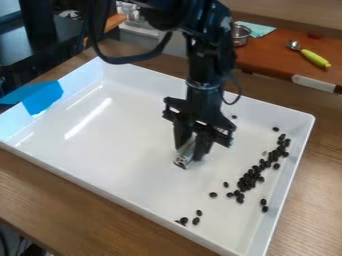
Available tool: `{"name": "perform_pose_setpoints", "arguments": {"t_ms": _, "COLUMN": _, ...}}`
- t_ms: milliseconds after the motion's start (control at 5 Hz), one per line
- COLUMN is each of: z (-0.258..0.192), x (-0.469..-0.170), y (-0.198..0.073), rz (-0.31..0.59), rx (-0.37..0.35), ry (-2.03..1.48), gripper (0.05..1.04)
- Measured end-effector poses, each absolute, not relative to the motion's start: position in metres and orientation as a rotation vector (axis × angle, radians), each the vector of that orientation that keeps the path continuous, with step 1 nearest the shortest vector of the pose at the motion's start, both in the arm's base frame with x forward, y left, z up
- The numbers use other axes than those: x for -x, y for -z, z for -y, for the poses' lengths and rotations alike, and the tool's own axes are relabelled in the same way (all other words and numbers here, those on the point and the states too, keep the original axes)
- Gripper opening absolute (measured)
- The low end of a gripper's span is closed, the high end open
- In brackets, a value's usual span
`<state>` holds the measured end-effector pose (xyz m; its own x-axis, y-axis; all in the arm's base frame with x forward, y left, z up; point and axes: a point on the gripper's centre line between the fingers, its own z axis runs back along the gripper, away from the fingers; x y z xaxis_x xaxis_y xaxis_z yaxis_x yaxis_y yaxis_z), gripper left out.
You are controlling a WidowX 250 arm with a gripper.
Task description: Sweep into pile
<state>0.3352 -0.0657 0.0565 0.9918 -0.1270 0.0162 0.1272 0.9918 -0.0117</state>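
Raised camera view, slanting down onto a white tray [120, 145], fairly near, most of it framed

Wood-grained table [80, 210], dark furniture [19, 47] upper left, reddish-brown worktop [267, 54] upper right

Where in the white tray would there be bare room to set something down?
The left of the tray is bare, between the blue piece and the gripper holding a small pale object; so is the floor between gripper and nearest stray beans. The right side is crowded with dark beans.
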Motion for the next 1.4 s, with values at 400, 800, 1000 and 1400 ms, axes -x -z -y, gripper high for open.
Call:
{"name": "perform_pose_setpoints", "arguments": {"t_ms": 400, "z": 0.084, "x": -0.331, "y": -0.057, "rz": 0.018, "rx": 0.022, "ry": 0.174, "gripper": 0.372}}
{"name": "perform_pose_setpoints", "arguments": {"t_ms": 800, "z": 0.039, "x": -0.311, "y": -0.059, "rz": 0.012, "rx": 0.048, "ry": 0.240, "gripper": 0.372}}
{"name": "perform_pose_setpoints", "arguments": {"t_ms": 1000, "z": -0.016, "x": -0.305, "y": -0.073, "rz": 0.027, "rx": 0.071, "ry": 0.170, "gripper": 0.372}}
{"name": "perform_pose_setpoints", "arguments": {"t_ms": 1400, "z": -0.094, "x": -0.290, "y": -0.081, "rz": 0.057, "rx": 0.044, "ry": 0.071, "gripper": 0.372}}
